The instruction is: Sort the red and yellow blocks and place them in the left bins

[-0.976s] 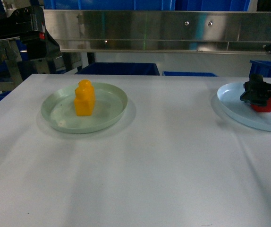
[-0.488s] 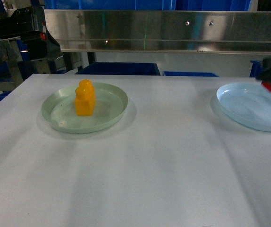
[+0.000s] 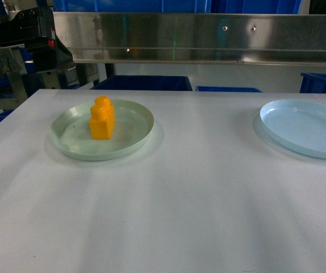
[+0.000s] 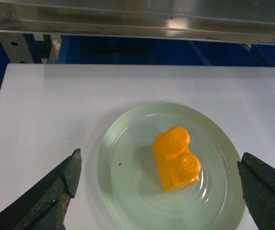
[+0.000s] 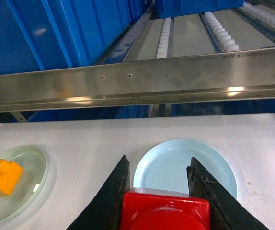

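The orange-yellow block (image 3: 102,119) stands in the pale green plate (image 3: 72,145) on the table's left; from the left wrist it shows as a two-stud brick (image 4: 176,158) inside that plate (image 4: 123,191). My left gripper (image 4: 159,165) hovers above it, open, one finger on each side of the plate. The red block (image 5: 165,211) is clamped in my right gripper (image 5: 158,163), held high above the light blue plate (image 5: 185,167). Only the left gripper shows in the head view, where the blue plate (image 3: 308,128) holds nothing.
A steel rail (image 3: 197,37) and blue bins (image 3: 143,83) run behind the white table's far edge. The dark shape at the head view's upper left is my left gripper. Roller tracks (image 5: 214,24) lie beyond the rail.
The right gripper lifted the red block off the blue plate and rose out of the head view. The yellow block and both plates stayed put.
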Robot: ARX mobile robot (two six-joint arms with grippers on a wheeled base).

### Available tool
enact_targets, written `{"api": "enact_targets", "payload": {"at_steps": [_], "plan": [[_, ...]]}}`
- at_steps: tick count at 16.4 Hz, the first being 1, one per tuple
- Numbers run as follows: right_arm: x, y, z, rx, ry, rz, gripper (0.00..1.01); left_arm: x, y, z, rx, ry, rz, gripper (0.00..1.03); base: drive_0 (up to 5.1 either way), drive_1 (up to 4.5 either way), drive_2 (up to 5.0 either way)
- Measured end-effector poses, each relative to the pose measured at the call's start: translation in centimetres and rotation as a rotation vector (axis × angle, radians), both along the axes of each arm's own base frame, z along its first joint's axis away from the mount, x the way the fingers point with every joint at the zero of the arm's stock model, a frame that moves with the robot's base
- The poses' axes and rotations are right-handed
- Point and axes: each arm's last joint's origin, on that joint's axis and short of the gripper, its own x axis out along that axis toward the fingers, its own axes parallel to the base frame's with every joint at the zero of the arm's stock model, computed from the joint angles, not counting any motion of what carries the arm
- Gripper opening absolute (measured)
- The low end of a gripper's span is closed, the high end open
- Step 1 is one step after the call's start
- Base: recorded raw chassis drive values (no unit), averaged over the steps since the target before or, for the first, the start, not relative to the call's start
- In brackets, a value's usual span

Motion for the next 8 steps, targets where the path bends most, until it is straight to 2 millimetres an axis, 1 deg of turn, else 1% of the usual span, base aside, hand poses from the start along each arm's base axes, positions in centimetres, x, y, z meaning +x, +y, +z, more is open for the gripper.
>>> {"api": "enact_targets", "payload": {"at_steps": [1,4,5,6,7,8], "plan": [[-0.8,0.0,0.4,0.011,-0.008,-0.004,0.29,0.0,0.0,0.0,0.000,0.000,0.000,0.98,0.0,0.00,0.0],[-2.1,0.2,1.5,0.015,-0.043,-0.001,0.29,0.0,0.0,0.0,0.000,0.000,0.000,0.98,0.0,0.00,0.0],[-2.3,0.4,1.6,0.012,-0.038,0.013,0.29,0.0,0.0,0.0,0.000,0.000,0.000,0.98,0.0,0.00,0.0],[-2.3,0.5,1.2,-0.018,-0.013,0.029,0.29,0.0,0.0,0.0,0.000,0.000,0.000,0.98,0.0,0.00,0.0],[-2.3,0.5,0.9,-0.090,-0.006,0.033,0.29,0.0,0.0,0.0,0.000,0.000,0.000,0.98,0.0,0.00,0.0],[-2.3,0.5,0.9,-0.114,-0.002,0.035,0.29,0.0,0.0,0.0,0.000,0.000,0.000,0.98,0.0,0.00,0.0]]}}
